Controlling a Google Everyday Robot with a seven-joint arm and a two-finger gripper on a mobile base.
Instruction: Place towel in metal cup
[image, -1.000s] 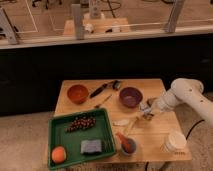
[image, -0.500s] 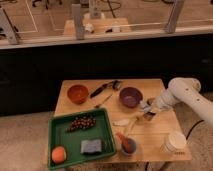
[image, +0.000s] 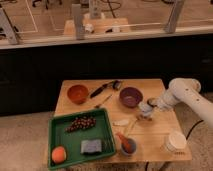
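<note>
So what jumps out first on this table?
The green tray at the front left, holding grapes, an orange and a sponge. On the right, the white arm reaches in, its tool low over the table just right of the purple bowl.

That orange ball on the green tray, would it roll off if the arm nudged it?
The orange looks round, so it would probably roll. The green tray seems to have a raised rim, likely stopping it. The gripper sits far off, right of the purple bowl.
</note>
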